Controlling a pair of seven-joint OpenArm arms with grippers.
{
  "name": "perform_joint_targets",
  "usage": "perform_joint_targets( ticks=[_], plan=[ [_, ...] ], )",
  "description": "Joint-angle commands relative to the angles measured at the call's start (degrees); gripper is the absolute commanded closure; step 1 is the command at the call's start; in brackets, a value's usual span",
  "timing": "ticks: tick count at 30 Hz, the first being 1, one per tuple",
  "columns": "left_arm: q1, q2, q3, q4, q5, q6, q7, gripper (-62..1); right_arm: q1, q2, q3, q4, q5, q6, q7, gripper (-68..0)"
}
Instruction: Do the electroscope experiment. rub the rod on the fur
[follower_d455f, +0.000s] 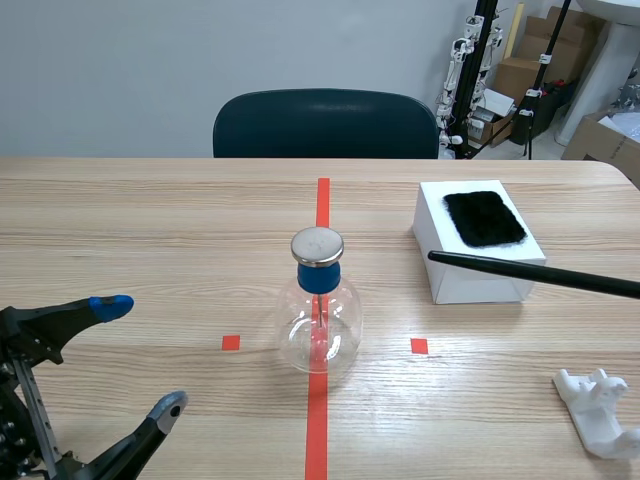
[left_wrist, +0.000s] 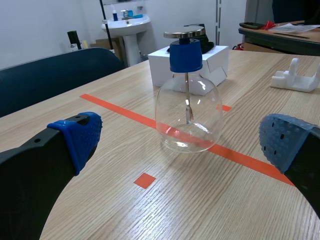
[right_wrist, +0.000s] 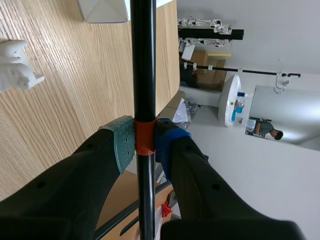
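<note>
Black rod (follower_d455f: 530, 272) right of frame, tip over box (follower_d455f: 470, 285) edge, just below fur (follower_d455f: 484, 217). We clamp it in right gripper (right_wrist: 145, 142) at orange band (right_wrist: 144, 131); we judge it stiff, light, slick. Left gripper (follower_d455f: 140, 355) gapes wide, lower left.

fingers (left_wrist: 30, 175): thick, black | pads (left_wrist: 80, 135): dotted, blue or grey-green | left arm (follower_d455f: 15, 410): black

No text, label, brand, number or sign could be read in any of the three views.
</note>
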Motion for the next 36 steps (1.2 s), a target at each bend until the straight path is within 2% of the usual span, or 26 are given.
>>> perform_joint_targets(
  ticks=[1,10,15,21,25,28,34,36],
  plan=[
    [-0.2,-0.1,-0.1,0.3,-0.4,0.1,-0.8,-62.3,-0.4,0.1,0.6,1.3,1.9,-0.5,0.0,-0.6],
    [-0.2,-0.1,-0.1,0.3,-0.4,0.1,-0.8,-62.3,-0.4,0.2,1.0,1.3,2.3,-0.6,-2.2,-0.6],
    [-0.2,-0.1,-0.1,0.3,-0.4,0.1,-0.8,-62.3,0.2,2.1,3.9,1.0,7.1,-0.6,-4.0,-0.6],
    [-0.2,-0.1,-0.1,0.3,-0.4,0.1,-0.8,-62.3,5.1,7.8,5.1,-3.8,9.5,-1.9,-8.4,-0.6],
    [-0.2,-0.1,-0.1,0.3,-0.4,0.1,-0.8,-62.3,10.0,12.8,5.0,-9.4,11.4,-4.4,-10.2,-0.6],
    [-0.2,-0.1,-0.1,0.3,-0.4,0.1,-0.8,-62.3,14.9,16.5,4.1,-13.4,12.8,-4.4,-12.4,-0.6],
    [-0.2,-0.1,-0.1,0.3,-0.4,0.1,-0.8,-62.3,24.3,22.4,-3.0,-19.3,12.4,-4.5,-18.1,-0.6],
    [-0.2,-0.1,-0.1,0.3,-0.4,0.1,-0.8,-62.3,27.0,24.0,-6.7,-20.5,12.1,-6.0,-20.6,-0.6]
  ],
)
